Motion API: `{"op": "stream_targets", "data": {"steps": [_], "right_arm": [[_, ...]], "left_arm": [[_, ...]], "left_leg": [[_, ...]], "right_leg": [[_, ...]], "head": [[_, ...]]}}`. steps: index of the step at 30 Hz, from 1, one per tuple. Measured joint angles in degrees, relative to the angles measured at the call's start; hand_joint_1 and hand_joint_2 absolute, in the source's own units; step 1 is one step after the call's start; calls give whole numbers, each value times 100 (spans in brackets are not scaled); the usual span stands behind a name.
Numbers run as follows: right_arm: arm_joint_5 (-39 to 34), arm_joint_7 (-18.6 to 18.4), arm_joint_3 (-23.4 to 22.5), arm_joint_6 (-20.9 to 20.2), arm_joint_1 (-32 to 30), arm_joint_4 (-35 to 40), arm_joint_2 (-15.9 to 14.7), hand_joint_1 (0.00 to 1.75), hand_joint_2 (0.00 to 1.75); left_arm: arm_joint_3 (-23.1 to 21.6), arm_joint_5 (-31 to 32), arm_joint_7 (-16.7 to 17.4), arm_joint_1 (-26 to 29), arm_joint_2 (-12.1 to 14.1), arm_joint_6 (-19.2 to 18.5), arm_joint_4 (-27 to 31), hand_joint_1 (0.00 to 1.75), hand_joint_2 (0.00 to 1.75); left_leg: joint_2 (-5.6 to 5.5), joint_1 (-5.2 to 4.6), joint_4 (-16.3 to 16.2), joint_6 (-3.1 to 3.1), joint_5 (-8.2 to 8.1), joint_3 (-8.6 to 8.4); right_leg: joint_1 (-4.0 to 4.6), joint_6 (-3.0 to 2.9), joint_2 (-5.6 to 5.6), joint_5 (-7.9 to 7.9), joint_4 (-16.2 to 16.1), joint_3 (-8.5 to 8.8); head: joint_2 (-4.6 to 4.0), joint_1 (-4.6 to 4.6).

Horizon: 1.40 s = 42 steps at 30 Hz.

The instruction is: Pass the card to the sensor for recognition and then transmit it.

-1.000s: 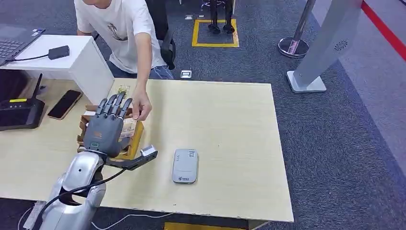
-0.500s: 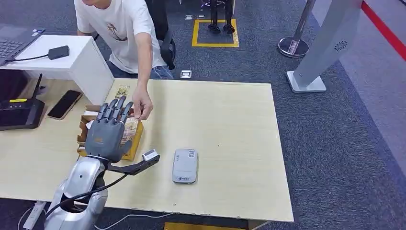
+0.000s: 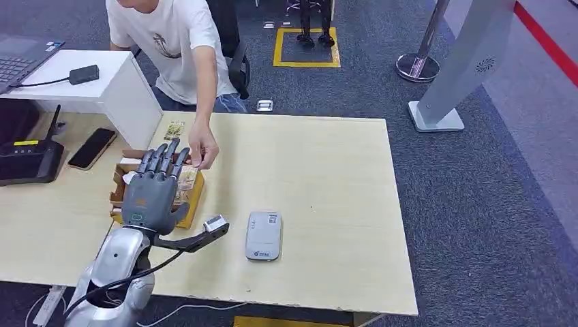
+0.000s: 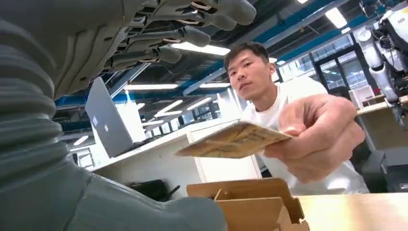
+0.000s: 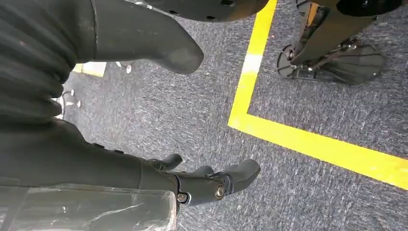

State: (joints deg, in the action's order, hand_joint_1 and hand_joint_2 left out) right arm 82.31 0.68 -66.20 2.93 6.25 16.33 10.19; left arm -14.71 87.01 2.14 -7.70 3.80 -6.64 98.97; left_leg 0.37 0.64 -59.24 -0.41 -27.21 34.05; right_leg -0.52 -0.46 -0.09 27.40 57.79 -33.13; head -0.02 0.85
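The table [image 3: 327, 170] is pale wood colour and the carpet [image 3: 477, 191] dark grey-blue, with yellow lines [image 3: 307, 64]. The sensor [image 3: 264, 235] is light grey, the box [image 3: 194, 197] brown with yellow edge. The card [image 4: 233, 140] has a tan, mottled print.

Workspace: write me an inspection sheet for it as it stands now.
Surface: light wooden table, bare at its right end.
Job's things: card pinched in a person's hand, offered toward the robot; grey sensor flat near the front edge.
Clutter: cardboard box under the left hand; phone; black router.
Hands: left hand above the box, fingers spread, holding nothing; right hand hangs over the carpet, empty.
Cables: black cable along the left arm.
Surroundings: white desk with laptop; yellow floor marking; stanchion base.
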Motion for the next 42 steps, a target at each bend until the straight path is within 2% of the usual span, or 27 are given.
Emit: {"op": "stream_targets", "data": {"steps": [12,13,42], "right_arm": [[-55,0,-33,2,1,0,0,0,175],[-55,0,-35,2,0,0,0,0,175],[-57,-57,-52,20,0,0,0,0,175]], "left_arm": [[-15,31,144,58,-103,-109,140,0,175],[-15,33,144,58,-103,-111,140,175,175],[-15,44,201,49,-192,-140,168,175,175]], "left_leg": [[0,0,0,0,0,0],[0,0,0,0,0,0],[0,0,0,0,0,0]], "right_leg": [[0,0,0,0,0,0],[0,0,0,0,0,0],[0,0,0,0,0,0]], "head": [[0,0],[0,0],[0,0]]}}
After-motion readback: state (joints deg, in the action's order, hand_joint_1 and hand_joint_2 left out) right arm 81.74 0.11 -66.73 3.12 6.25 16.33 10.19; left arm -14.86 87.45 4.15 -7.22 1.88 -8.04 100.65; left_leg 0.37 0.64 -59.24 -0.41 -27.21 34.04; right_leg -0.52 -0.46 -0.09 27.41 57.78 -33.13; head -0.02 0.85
